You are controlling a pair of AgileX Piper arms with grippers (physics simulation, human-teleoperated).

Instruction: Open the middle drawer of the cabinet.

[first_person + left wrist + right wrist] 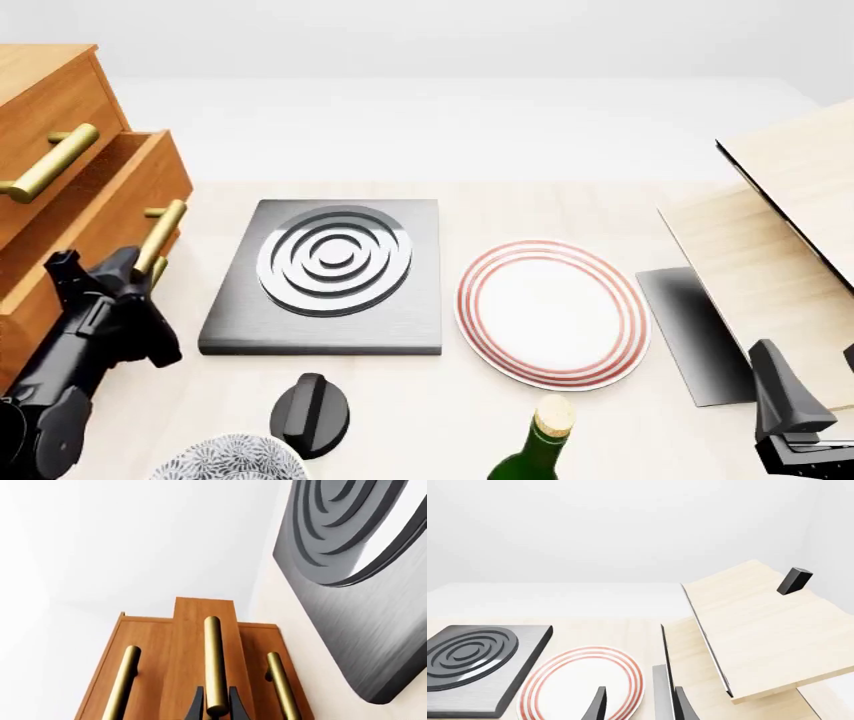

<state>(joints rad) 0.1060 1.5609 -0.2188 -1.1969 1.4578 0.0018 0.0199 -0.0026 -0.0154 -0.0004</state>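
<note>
The orange-brown cabinet point(40, 95) stands at the far left. Its middle drawer point(114, 200) is pulled part way out, proud of the top drawer. In the left wrist view the middle drawer point(193, 630) juts forward between the other two. My left gripper point(136, 268) is shut on the middle drawer's brass handle point(163, 232). In the wrist view its fingers point(195, 706) flank that handle point(213, 665). My right gripper point(790, 425) is open and empty at the near right. Its fingers point(598, 703) hang to the right of the plate.
A dark grey hob slab with raised rings point(327, 270) lies next to the cabinet. A red-rimmed white plate point(554, 310) lies to its right. A black knob point(310, 410), a patterned bowl point(227, 462) and a green bottle point(541, 450) sit along the near edge. A pale wooden box with raised lid point(787, 200) stands right.
</note>
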